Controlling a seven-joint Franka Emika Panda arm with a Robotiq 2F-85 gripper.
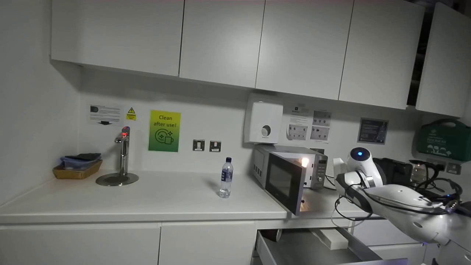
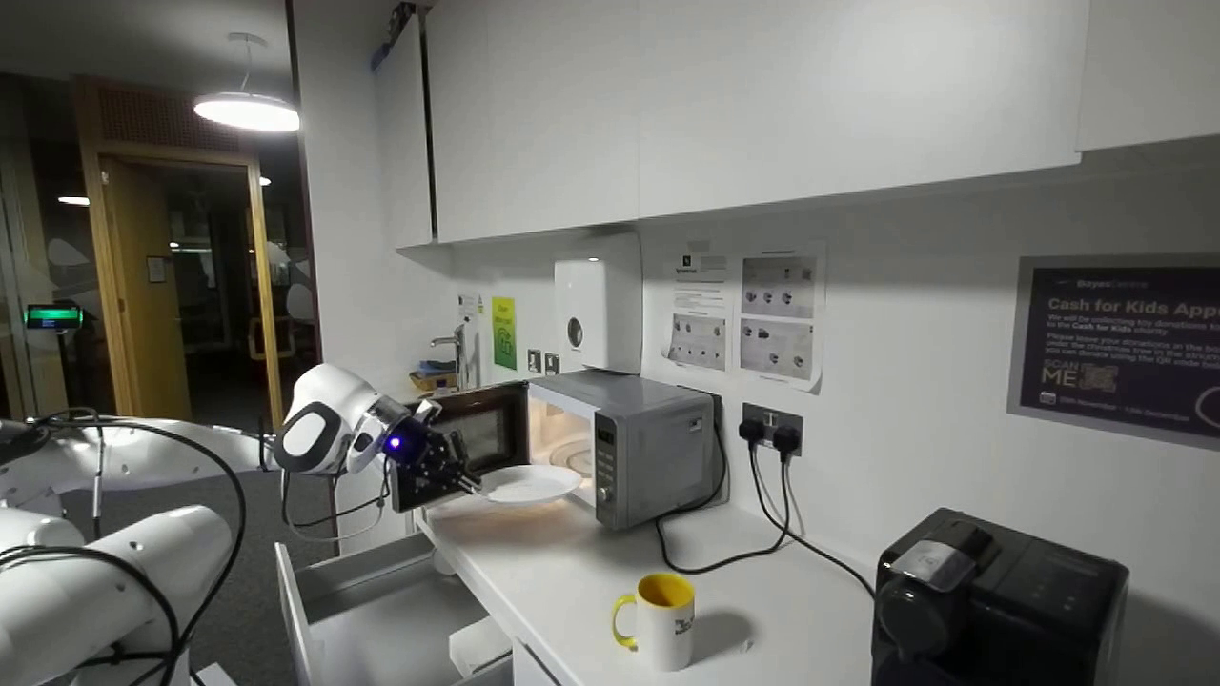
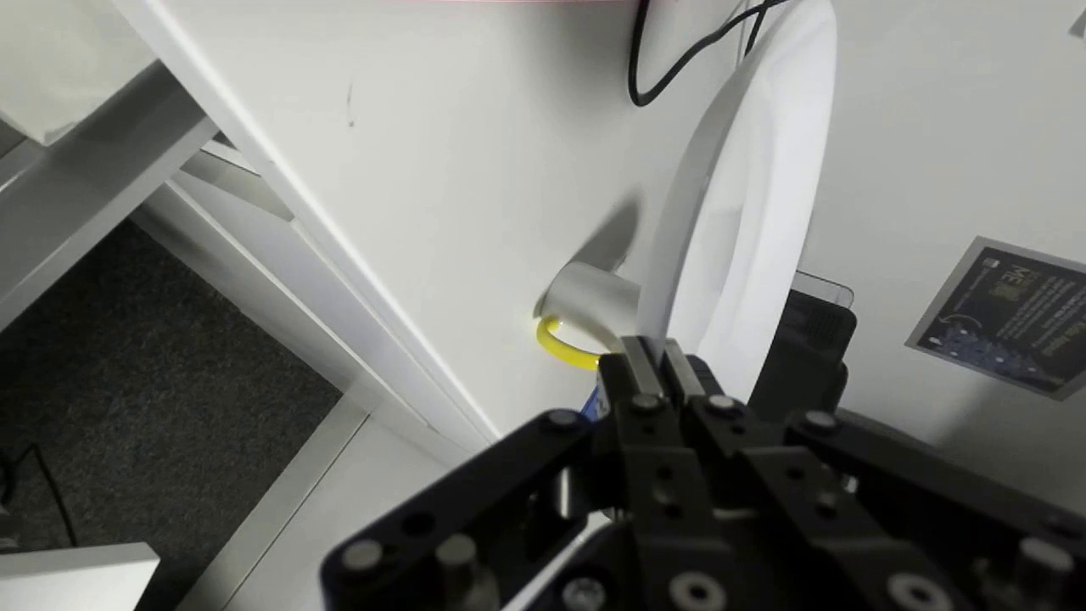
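- The jaws are clamped on the rim of the white plate [image 2: 530,484].
- It is above the worktop [image 2: 572,562], in front of the open microwave [image 2: 658,453].
- A yellow-handled mug [image 2: 664,629] stands on the worktop.

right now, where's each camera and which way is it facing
In an exterior view: before the counter, facing the wall; arm shows.
In an exterior view: near the mug, looking along the counter; arm and hand show.
Wrist view: behind the hand, looking over its fingers at plate and mug.
Both exterior views share the microwave and open drawer.
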